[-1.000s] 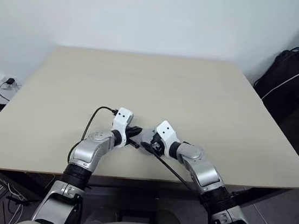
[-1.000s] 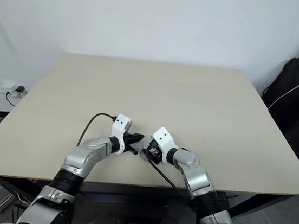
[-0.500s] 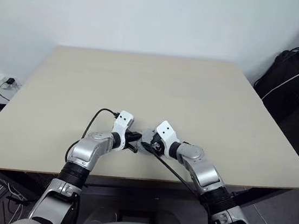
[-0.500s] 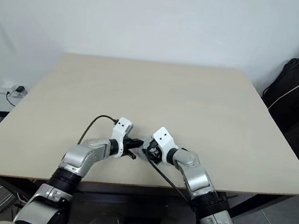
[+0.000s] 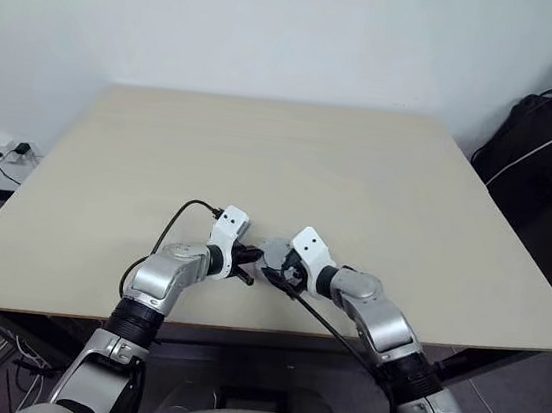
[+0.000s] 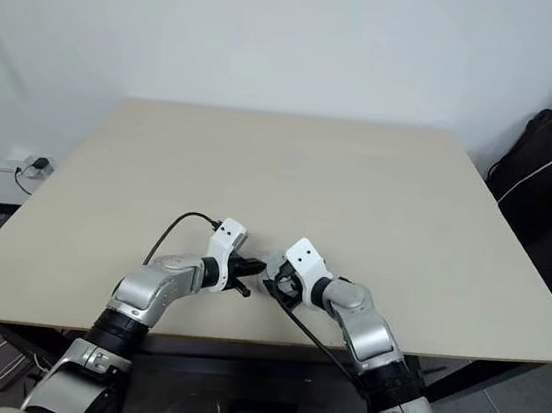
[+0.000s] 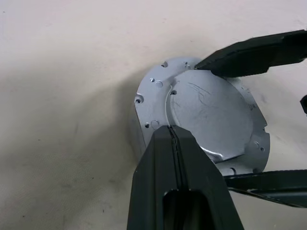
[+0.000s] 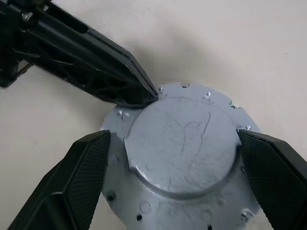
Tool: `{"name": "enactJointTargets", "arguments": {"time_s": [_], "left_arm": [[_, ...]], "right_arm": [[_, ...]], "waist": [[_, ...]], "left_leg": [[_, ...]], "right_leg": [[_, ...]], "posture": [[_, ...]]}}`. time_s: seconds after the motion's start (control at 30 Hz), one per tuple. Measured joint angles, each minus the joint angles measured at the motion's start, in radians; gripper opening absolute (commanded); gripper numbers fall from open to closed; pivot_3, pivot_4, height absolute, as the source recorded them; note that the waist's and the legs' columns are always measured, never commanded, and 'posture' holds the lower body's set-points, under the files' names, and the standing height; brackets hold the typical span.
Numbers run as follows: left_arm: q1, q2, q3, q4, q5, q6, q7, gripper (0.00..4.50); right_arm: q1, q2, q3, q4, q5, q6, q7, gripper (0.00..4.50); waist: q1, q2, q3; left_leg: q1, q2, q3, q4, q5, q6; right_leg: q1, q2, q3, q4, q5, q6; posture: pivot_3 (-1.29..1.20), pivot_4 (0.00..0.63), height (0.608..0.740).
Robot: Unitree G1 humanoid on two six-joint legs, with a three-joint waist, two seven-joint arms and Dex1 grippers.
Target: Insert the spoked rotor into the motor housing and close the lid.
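Note:
The lid [image 8: 182,139], a pale silver disc with its smooth face up, lies on the motor housing on the beige table [image 5: 292,158] near the front edge. My right gripper [image 8: 172,139] is open, with one black finger [image 8: 76,187] on each side of the lid, beside its rim. My left gripper [image 7: 171,129] is shut, and its tip rests against the lid's rim [image 7: 158,122] from the other side. In the eye views the two grippers meet tip to tip, left gripper [image 5: 246,259] and right gripper [image 5: 275,265]. The spoked rotor is hidden.
The table's front edge [image 5: 241,328] runs just below the grippers. A black cable [image 5: 176,216] loops from the left wrist and another [image 5: 327,324] hangs from the right. Dark equipment with a white cable [image 5: 545,149] stands past the table's right side.
The left wrist has tipped down slightly towards the lid. Both hands otherwise stay where they were, at the lid.

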Motion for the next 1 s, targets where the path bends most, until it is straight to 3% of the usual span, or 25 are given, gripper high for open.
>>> {"name": "enactJointTargets", "arguments": {"time_s": [0.27, 0.47, 0.67, 1.0], "left_arm": [[0.005, 0.001, -0.002, -0.006, -0.001, 0.0, -0.008, 0.0], [0.006, 0.008, 0.0, -0.01, -0.001, -0.005, -0.016, 0.0], [0.005, 0.007, -0.002, -0.01, -0.001, -0.008, -0.024, 0.0], [0.007, 0.003, -0.002, -0.01, -0.001, -0.008, -0.031, 0.0]], "right_arm": [[0.114, -0.107, -0.072, -0.163, 0.021, 0.049, 0.006, 4.45], [0.204, -0.125, -0.209, -0.292, 0.174, 0.134, 0.056, 4.45], [0.158, 0.069, -0.429, -0.263, 0.335, 0.314, -0.115, 4.45], [0.094, 0.25, -0.503, -0.116, 0.454, 0.49, -0.254, 4.45]], "waist": [[0.007, -0.001, 0.0], [0.007, -0.002, 0.001], [0.013, -0.003, 0.002], [0.011, -0.002, 0.002]], "left_leg": [[-0.002, 0.0, 0.0, 0.0, -0.001, 0.0], [-0.01, 0.0, -0.001, 0.002, 0.0, 0.001], [-0.009, 0.0, -0.002, 0.002, 0.0, 0.0], [-0.01, 0.0, -0.001, 0.001, 0.0, 0.001]], "right_leg": [[0.0, 0.0, 0.0, -0.002, 0.0, 0.001], [-0.003, 0.0, 0.0, -0.002, 0.0, 0.001], [-0.006, 0.0, -0.001, -0.002, 0.0, 0.001], [-0.009, 0.0, 0.001, -0.001, 0.001, -0.001]], "posture": [[0.0, 0.0, 0.74], [0.0, 0.0, 0.74], [0.0, 0.0, 0.74], [0.0, 0.0, 0.74]]}}
